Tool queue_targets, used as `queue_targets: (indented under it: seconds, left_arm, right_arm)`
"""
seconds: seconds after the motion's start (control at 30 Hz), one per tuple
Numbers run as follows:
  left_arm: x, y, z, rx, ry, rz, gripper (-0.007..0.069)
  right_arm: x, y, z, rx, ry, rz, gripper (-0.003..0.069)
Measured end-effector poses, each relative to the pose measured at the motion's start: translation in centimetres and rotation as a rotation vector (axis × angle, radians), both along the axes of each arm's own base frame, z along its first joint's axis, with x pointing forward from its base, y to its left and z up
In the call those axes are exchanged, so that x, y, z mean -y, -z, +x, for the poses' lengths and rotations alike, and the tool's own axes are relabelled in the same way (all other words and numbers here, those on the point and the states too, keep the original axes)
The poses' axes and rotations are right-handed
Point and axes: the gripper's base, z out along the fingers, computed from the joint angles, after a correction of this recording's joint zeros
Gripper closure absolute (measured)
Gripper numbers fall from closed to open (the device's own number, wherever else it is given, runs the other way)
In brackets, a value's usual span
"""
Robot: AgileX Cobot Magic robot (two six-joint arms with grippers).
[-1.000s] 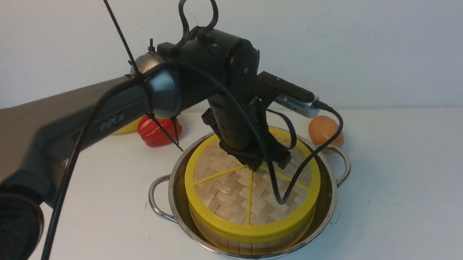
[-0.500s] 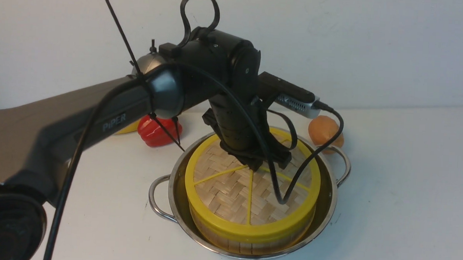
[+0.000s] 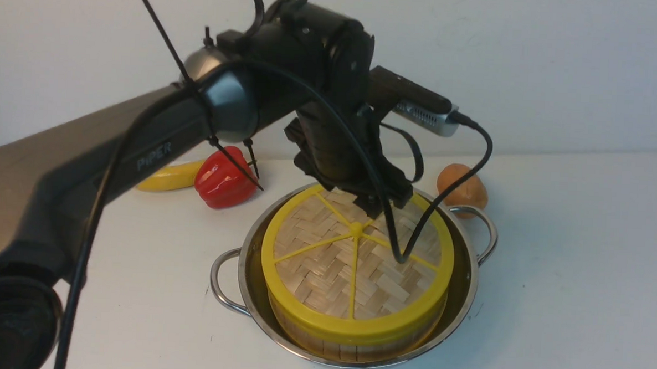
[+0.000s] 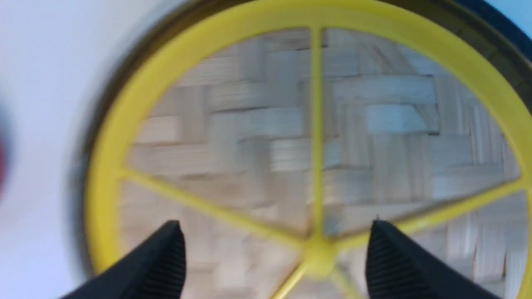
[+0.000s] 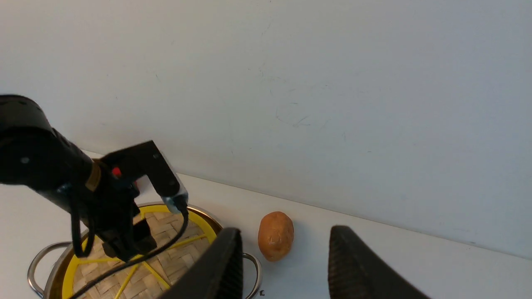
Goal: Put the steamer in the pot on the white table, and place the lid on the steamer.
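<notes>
Left pincer (image 4: 274, 226) has lifted off the hub of the lid (image 3: 353, 263), jaws now apart; right pincer (image 5: 286, 232) likewise apart, empty. The lid caps the steamer (image 3: 332, 348) inside the pot (image 3: 462, 301), mid-frame on the worktop (image 3: 579, 273). Red pepper (image 3: 223, 180) and banana (image 3: 168, 177) at centre left, potato (image 3: 461, 187) right of centre. A black cable (image 3: 438, 203) droops across the lid.

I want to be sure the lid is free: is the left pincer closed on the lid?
No, the left pincer is open, its two tips standing wide apart over the woven lid.
</notes>
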Motion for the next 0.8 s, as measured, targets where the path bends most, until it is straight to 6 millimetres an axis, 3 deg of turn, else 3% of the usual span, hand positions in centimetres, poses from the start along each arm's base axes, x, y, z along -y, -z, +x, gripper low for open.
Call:
queue_targets:
  seconds: [0.1, 0.13, 0.17, 0.2, 0.23, 0.27, 0.33, 0.47, 0.6, 0.7, 0.73, 0.77, 0.8]
  left_arm:
    - [-1.7, -4.7, -0.8, 0.117, -0.016, 0.061, 0.009]
    - [-1.9, -5.0, -0.8, 0.128, -0.018, 0.063, 0.0095]
    - [-3.1, -8.1, -1.8, 0.218, -0.045, 0.07, 0.0158]
    - [-4.0, -10.0, -2.5, 0.269, -0.069, 0.069, 0.0211]
    - [-4.1, -10.0, -2.5, 0.272, -0.073, 0.073, 0.0211]
    - [-5.6, -13.0, -4.1, 0.353, -0.114, 0.058, 0.0321]
    - [-7.7, -16.7, -6.6, 0.45, -0.15, 0.025, 0.0482]
    - [-11.9, -21.7, -12.1, 0.59, -0.191, -0.033, 0.0627]
    - [-16.0, -23.7, -17.8, 0.668, -0.217, -0.073, 0.0646]
    - [-18.6, -22.4, -21.6, 0.668, -0.224, -0.074, 0.0646]
    - [-18.5, -22.1, -21.5, 0.659, -0.222, -0.066, 0.0646]
    - [-19.9, -20.9, -23.5, 0.654, -0.232, -0.074, 0.0646]
    - [-20.2, -20.1, -24.0, 0.643, -0.236, -0.073, 0.0646]
  right_arm:
    - [0.0, 0.0, 0.0, 0.0, 0.0, 0.0, 0.0356]
    - [0.0, 0.0, 0.0, 0.0, 0.0, 0.0, 0.0356]
    - [0.0, 0.0, 0.0, 0.002, 0.003, -0.007, 0.0356]
    - [0.1, 0.0, 0.0, 0.006, 0.01, -0.015, 0.0356]
    - [0.2, 0.0, 0.1, 0.007, 0.012, -0.017, 0.0356]
    - [0.3, 0.0, 0.1, 0.013, 0.026, -0.03, 0.0356]
    - [0.6, -0.1, 0.2, 0.023, 0.046, -0.054, 0.0356]
    - [0.9, -0.1, 0.3, 0.038, 0.079, -0.099, 0.0356]
    - [1.3, 0.9, 0.5, 0.033, 0.1, -0.173, 0.0375]
    - [1.8, 3.7, 0.5, -0.02, 0.124, -0.251, 0.0447]
    - [1.8, 3.7, 0.5, -0.02, 0.124, -0.251, 0.0447]
    - [2.3, 5.4, -0.3, -0.04, 0.135, -0.281, 0.0496]
    - [2.5, 6.4, -0.5, -0.057, 0.139, -0.3, 0.0524]
